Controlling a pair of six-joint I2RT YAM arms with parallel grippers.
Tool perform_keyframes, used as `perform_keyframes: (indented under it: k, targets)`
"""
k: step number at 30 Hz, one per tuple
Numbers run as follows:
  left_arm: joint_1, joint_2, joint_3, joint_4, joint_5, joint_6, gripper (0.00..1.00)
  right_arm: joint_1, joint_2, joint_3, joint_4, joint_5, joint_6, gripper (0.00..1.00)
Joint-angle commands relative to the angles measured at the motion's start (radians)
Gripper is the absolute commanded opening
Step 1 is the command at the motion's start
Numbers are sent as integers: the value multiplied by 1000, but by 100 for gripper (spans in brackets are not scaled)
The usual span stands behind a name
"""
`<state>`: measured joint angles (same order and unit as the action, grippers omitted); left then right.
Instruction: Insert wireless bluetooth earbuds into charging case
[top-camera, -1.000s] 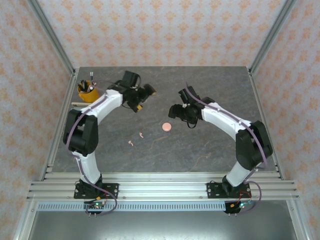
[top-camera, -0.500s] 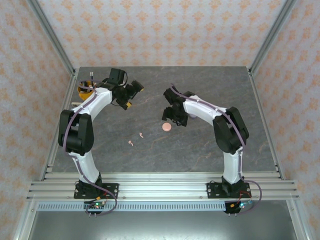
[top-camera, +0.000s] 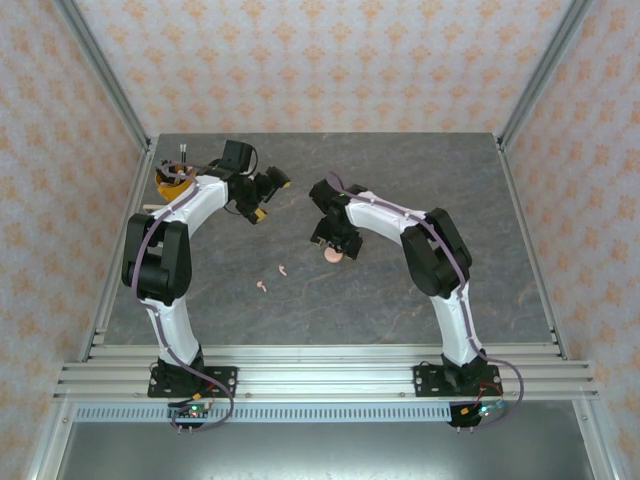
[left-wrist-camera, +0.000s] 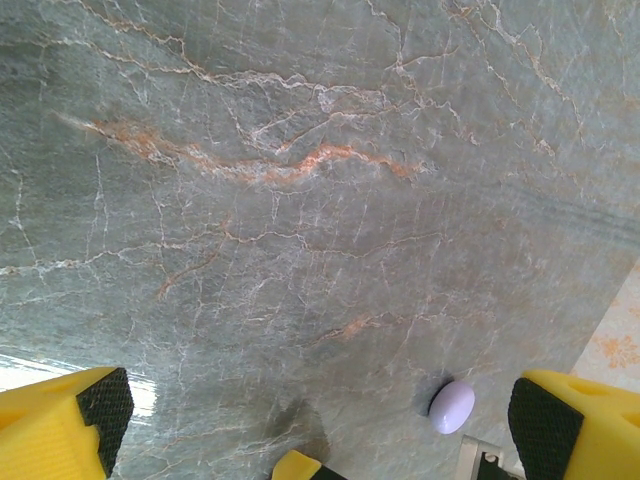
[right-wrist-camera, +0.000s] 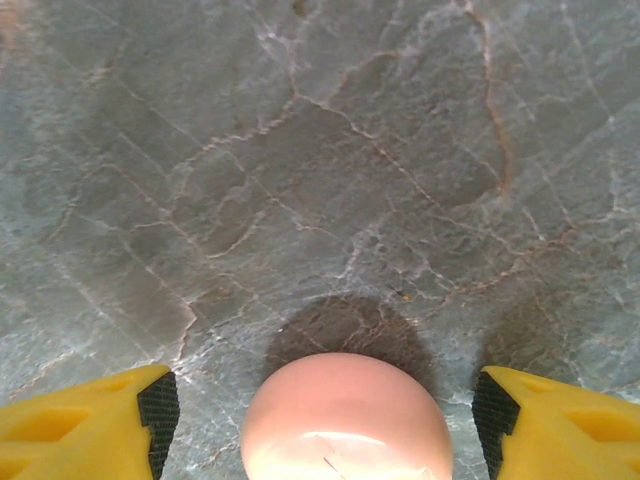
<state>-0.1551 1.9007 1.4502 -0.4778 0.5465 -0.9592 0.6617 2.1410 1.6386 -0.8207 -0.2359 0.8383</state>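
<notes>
A closed pale pink charging case (right-wrist-camera: 345, 420) lies on the marble table (right-wrist-camera: 300, 150). It sits between the two fingers of my right gripper (right-wrist-camera: 325, 430), which is open, with a gap on each side. From above, the right gripper (top-camera: 335, 243) hangs right over the pink case (top-camera: 333, 257). Two pale pink earbuds (top-camera: 283, 269) (top-camera: 262, 286) lie loose to its front left. My left gripper (left-wrist-camera: 320, 435) is open and holds nothing. A small lilac case (left-wrist-camera: 452, 406) lies on the table well away from it, by the right arm. The left gripper (top-camera: 272, 183) is at the back left.
A yellow cup (top-camera: 172, 182) holding pens stands at the back left corner, close to the left arm. Metal frame posts and patterned walls bound the table on three sides. Bare marble lies in front of the earbuds and on the right half.
The right arm has swung left and come down over the pink case, which now sits between its fingers. The left gripper has drawn back a little to the left.
</notes>
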Motion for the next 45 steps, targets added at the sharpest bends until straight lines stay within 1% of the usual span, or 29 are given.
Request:
perform_keyframes:
  k: [1, 6, 9, 12, 14, 19, 21, 23, 27, 30, 35, 37, 40, 45]
  targets:
    - [3, 2, -1, 16, 15, 9, 99, 9, 23, 47, -70, 45, 67, 78]
    - [3, 3, -4, 19, 15, 7, 99, 23, 39, 59, -94, 34, 31, 73]
    - [3, -2, -4, 19, 16, 6, 99, 27, 39, 60, -121, 26, -47, 65]
    - [4, -9, -6, 19, 17, 6, 99, 30, 33, 62, -154, 25, -137, 60]
    - [3, -18, -11, 19, 15, 7, 99, 30, 23, 63, -161, 20, -212, 59]
    - [3, -48, -29, 19, 12, 8, 99, 30, 16, 106, -220, 92, -383, 60]
    - [3, -61, -36, 19, 10, 8, 99, 30, 11, 109, -228, 127, -422, 61]
    - [3, -73, -43, 18, 9, 8, 99, 29, 13, 110, -234, 152, -439, 65]
    - [3, -93, -53, 15, 7, 9, 99, 30, 9, 93, -209, 129, -378, 70]
    - [3, -106, -61, 13, 6, 14, 99, 29, -3, 82, -174, 97, -277, 73]
    - [3, -114, -74, 17, 6, 11, 99, 30, 0, 40, -89, 67, -11, 73]
    - [3, -115, -79, 21, 9, 10, 99, 30, 5, 27, -66, 64, 61, 73]
    - [3, -117, -80, 19, 11, 13, 99, 36, 15, 28, -74, 86, 107, 72]
    - [4, -115, -81, 22, 15, 12, 99, 41, 23, 32, -105, 109, 98, 71]
